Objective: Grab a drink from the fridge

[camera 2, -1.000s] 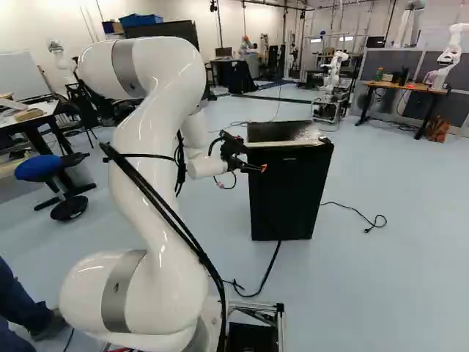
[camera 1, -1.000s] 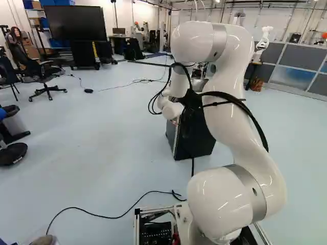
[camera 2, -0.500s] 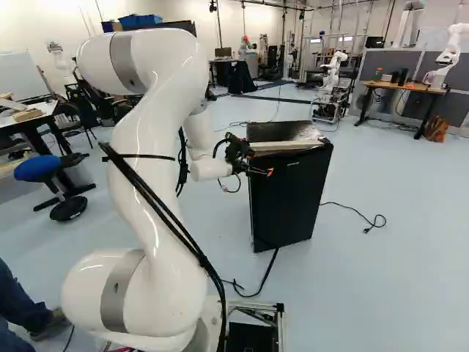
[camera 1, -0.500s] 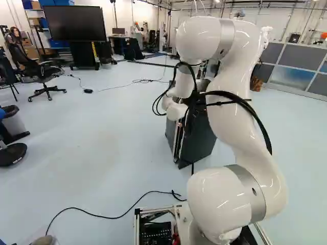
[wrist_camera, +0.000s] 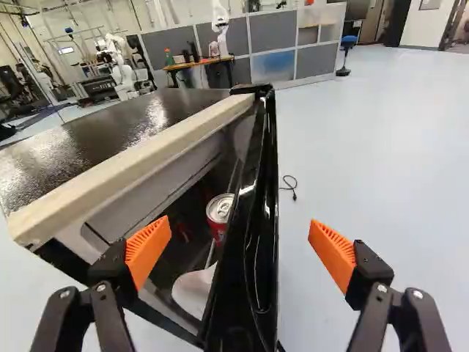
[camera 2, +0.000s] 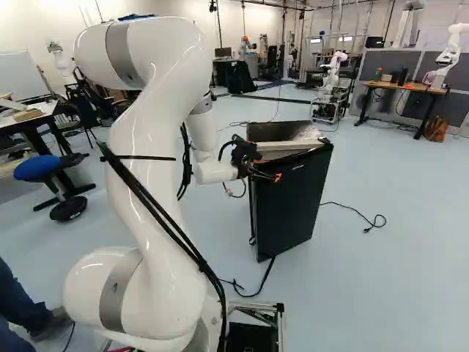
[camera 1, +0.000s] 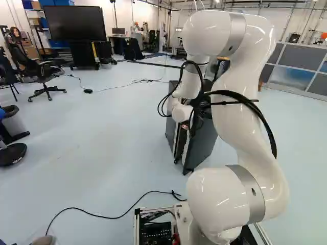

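In the right base view my gripper (camera 2: 274, 177) is at the black fridge (camera 2: 289, 202), by the top of its partly open door. Seen in the wrist view, the gripper (wrist_camera: 240, 251) stands open, with the door's edge (wrist_camera: 253, 249) between its spread fingers. One orange pad (wrist_camera: 149, 249) is on the side of the door gap, the other (wrist_camera: 333, 253) outside the door; neither visibly grips it. A red can (wrist_camera: 219, 210) with a silver top shows inside the gap, ahead of the fingers. Near it lies a pale rounded thing (wrist_camera: 193, 292), partly hidden by the door.
The fridge's dark top (wrist_camera: 88, 143) has a pale front strip (wrist_camera: 139, 165). A black cable (camera 2: 359, 216) lies on the floor beside the fridge. Farther off are a desk (camera 2: 407, 86), a blue stool (camera 2: 38, 168) and another robot (camera 2: 333, 73). A person's leg (camera 2: 26, 308) is near the base.
The fridge door has swung farther out from the body, towards the base. My arm has moved back and to the right along with it. The base has stayed put.
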Robot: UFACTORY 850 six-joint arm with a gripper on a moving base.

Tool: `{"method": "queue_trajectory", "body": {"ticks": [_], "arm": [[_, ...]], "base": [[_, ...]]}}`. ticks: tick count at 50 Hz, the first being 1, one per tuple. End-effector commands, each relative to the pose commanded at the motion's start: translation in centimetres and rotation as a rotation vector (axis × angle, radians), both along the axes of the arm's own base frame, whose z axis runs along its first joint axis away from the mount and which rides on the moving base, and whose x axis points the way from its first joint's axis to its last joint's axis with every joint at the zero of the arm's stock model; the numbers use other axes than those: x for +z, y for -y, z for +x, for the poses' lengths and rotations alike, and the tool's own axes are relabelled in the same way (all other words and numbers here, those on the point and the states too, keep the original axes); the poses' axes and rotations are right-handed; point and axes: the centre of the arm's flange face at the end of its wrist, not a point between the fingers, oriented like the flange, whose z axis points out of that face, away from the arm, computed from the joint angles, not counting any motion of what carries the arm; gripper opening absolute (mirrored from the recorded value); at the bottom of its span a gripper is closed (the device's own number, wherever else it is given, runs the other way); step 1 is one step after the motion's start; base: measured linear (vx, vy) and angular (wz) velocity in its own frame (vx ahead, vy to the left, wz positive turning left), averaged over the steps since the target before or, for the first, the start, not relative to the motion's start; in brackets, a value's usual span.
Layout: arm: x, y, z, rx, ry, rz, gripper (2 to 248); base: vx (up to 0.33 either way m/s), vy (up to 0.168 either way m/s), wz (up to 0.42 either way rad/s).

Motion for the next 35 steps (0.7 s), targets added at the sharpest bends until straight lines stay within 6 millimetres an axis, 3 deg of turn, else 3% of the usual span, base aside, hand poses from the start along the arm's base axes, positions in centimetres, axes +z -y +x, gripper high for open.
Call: {"method": "queue_trajectory", "body": {"ticks": [35], "arm": [[0.2, 4.2, -5.2, -0.170, -0.040, 0.025, 247]], "base": [[0.000, 0.000, 0.000]]}}
